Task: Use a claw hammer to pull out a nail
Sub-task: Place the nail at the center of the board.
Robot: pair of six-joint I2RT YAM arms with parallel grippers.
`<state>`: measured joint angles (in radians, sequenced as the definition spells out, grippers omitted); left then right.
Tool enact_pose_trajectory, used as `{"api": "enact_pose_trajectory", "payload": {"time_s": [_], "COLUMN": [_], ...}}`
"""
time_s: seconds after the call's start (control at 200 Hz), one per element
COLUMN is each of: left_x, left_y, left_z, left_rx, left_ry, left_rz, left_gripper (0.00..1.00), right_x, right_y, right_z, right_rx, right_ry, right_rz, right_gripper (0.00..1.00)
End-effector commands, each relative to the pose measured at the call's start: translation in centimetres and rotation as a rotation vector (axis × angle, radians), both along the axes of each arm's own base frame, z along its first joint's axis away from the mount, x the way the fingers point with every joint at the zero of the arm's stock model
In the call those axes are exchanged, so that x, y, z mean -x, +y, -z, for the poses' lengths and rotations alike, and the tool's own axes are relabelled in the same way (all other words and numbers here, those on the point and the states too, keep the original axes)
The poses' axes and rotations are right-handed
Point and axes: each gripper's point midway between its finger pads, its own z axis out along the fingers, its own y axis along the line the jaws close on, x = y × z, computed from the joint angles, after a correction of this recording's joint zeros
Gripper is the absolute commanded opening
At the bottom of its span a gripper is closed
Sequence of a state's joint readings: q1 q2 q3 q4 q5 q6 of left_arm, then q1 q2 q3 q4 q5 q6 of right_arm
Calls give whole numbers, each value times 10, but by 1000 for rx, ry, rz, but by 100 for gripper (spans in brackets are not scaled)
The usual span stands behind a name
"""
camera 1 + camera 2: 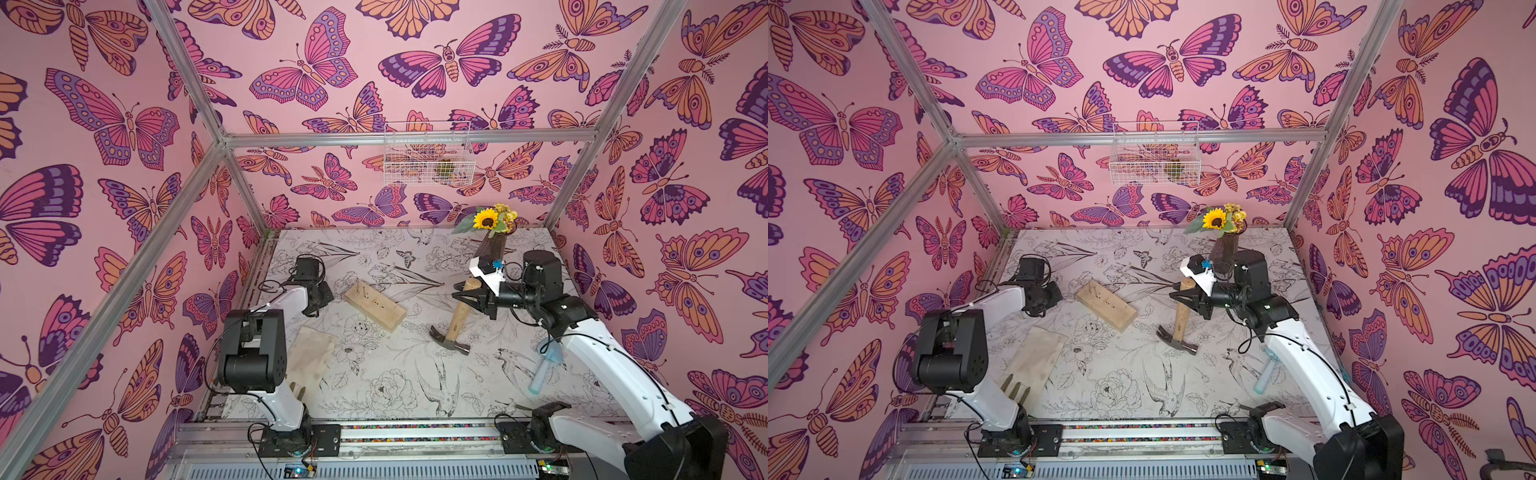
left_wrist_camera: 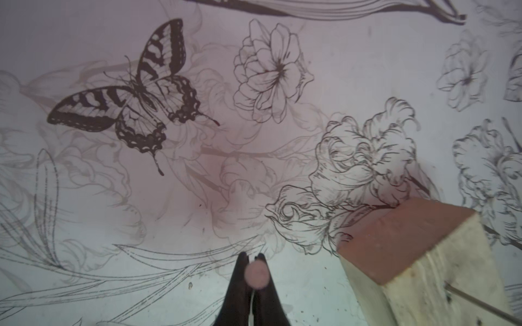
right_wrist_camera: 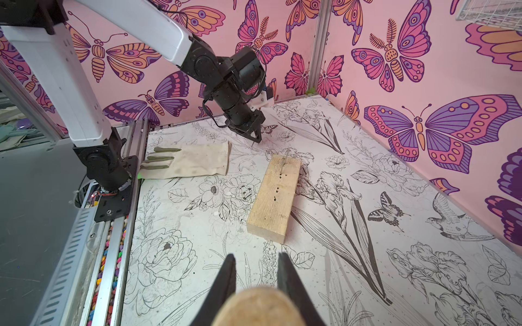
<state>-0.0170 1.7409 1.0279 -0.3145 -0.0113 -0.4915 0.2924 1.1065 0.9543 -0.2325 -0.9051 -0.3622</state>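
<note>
Fingers of the right hand (image 1: 462,296) are clamped on the pale handle of the claw hammer (image 1: 458,319), close to its butt. The steel head rests on the table (image 1: 399,374) with the handle leaning up into the grip, near the wooden block (image 1: 374,305) but not touching it. A nail (image 3: 285,158) stands tilted at the block's end nearest the left hand (image 3: 255,138). That hand is pressed together on a pinkish disc (image 2: 255,273), too blurred to name. In the right wrist view the handle's butt is blurred and cut off.
</note>
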Motion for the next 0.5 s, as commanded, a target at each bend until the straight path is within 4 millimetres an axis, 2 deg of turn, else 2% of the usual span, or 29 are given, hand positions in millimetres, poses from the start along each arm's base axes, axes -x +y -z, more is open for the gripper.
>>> {"api": "enact_pose_trajectory", "payload": {"time_s": [0.0,0.19,0.28,0.381,0.496], "left_x": [14,16,15,12,3], "left_y": [10,9,8,4,-4], "left_z": [13,28,27,16,-5], "left_rx": [-24,-23,-15,3,47], "left_ry": [118,200,200,175,109], "left_rz": [-50,-46,-37,-24,-2], "left_gripper": [3,11,22,30,33], "right_x": [7,7,7,6,7], "right_y": [3,3,2,2,2], "right_z": [-34,-33,-33,-33,-35], "right_rx": [-55,-53,-52,-52,-57], "right_ry": [-119,-120,-121,-118,-120], "right_rz": [-26,-22,-20,-19,-18], "right_gripper": [0,0,0,0,0]}}
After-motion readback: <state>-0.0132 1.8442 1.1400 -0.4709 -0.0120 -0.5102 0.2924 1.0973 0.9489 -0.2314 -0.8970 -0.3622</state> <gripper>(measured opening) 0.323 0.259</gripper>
